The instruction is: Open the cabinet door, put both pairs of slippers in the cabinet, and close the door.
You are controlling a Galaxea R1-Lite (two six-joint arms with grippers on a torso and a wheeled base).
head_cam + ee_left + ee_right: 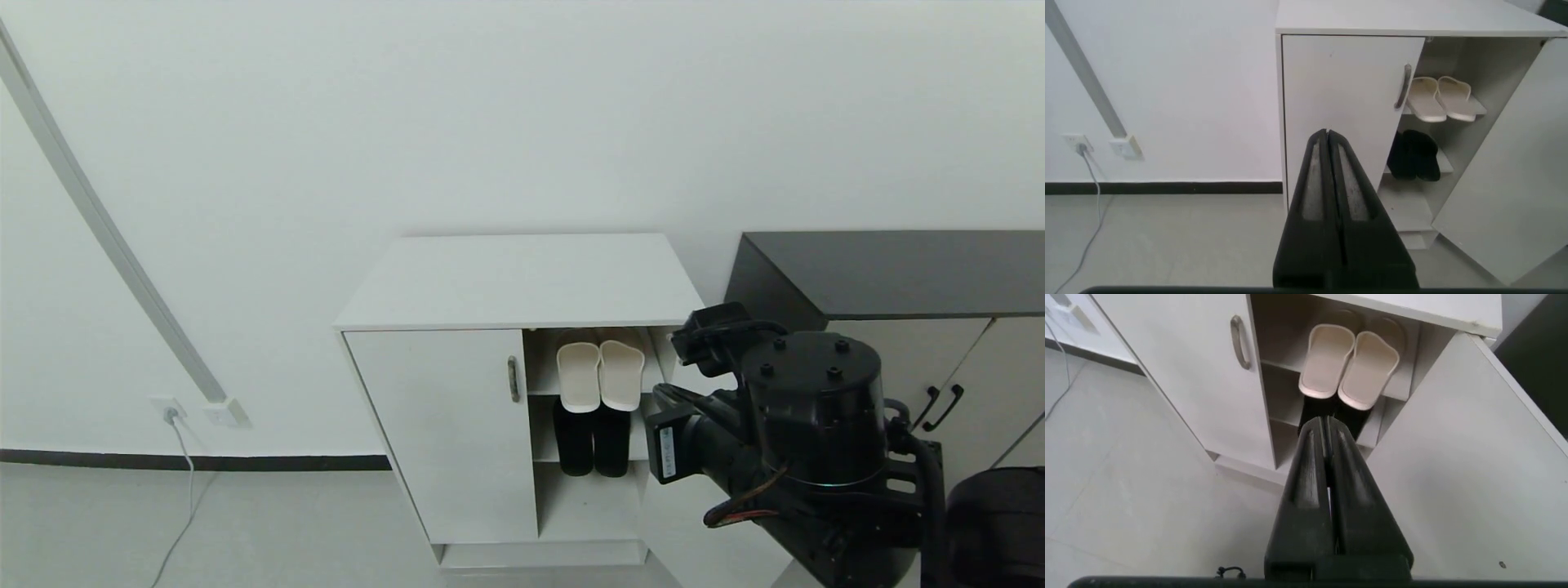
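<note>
The white cabinet (522,278) stands against the wall with its left door (445,433) closed and its right door (1454,474) swung open. A pair of white slippers (600,376) lies on the upper shelf, and a pair of black slippers (592,441) on the shelf below. My right gripper (1328,420) is shut and empty, held in front of the open compartment beside the open door (1511,180). My left gripper (1327,135) is shut on nothing, some way back from the closed door. The white slippers (1347,363) and black slippers (1417,155) also show from the wrists.
A dark-topped cabinet (890,269) stands right of the white one. A wall socket with a cable (167,408) and a slanted wall conduit (106,229) are at the left. Bare floor lies in front of the cabinet.
</note>
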